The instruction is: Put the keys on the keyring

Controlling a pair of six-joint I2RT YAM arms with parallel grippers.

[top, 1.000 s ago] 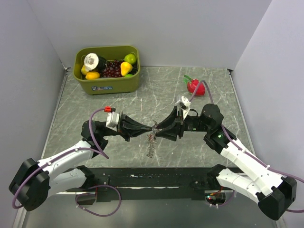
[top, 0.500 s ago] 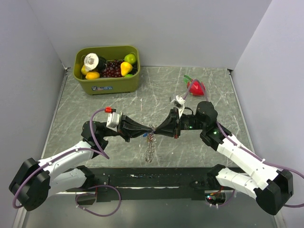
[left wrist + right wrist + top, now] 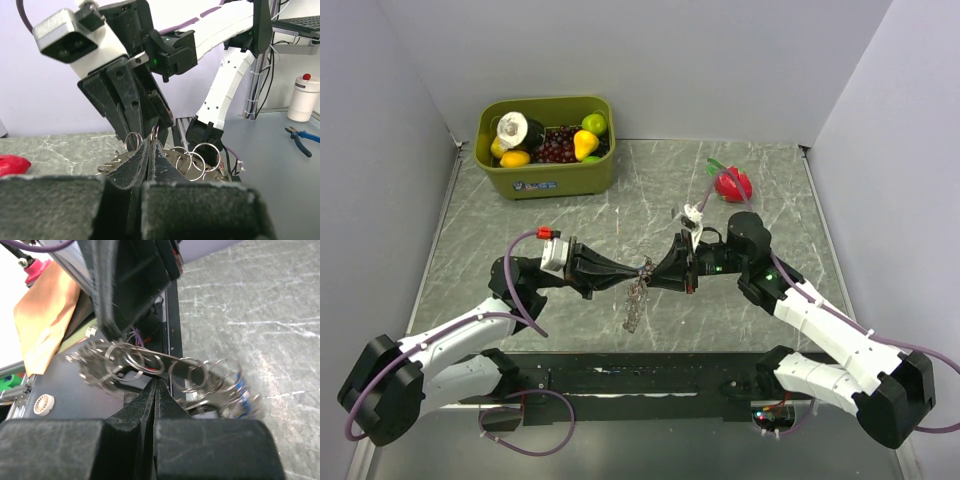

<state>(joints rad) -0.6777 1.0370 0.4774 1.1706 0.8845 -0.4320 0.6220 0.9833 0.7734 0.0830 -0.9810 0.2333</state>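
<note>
Since a second ago the right arm has swung its wrist in toward 9 o'clock, and the hanging chain now slants toward 7 o'clock rather than dropping straight

Both arms meet tip to tip above the middle of the marble table. The left gripper points toward 3 o'clock with its jaws pressed flat together, a thin loop of the keyring nipped at their very end; its wrist view shows further linked split rings fanned out at about 4 o'clock from the tips. The right gripper faces it, pointing toward 9 o'clock, its jaws likewise closed, and the ring wire crosses right at their tip, so it appears pinched there too. In that view the keys trail off at 3 o'clock, blurred, with blue heads showing. From above, the keys sit at the chain's upper end, close by the gripper tips.

At 11 o'clock on the table stands a green bin of toy fruit; a red fruit lies at 1 o'clock
</note>
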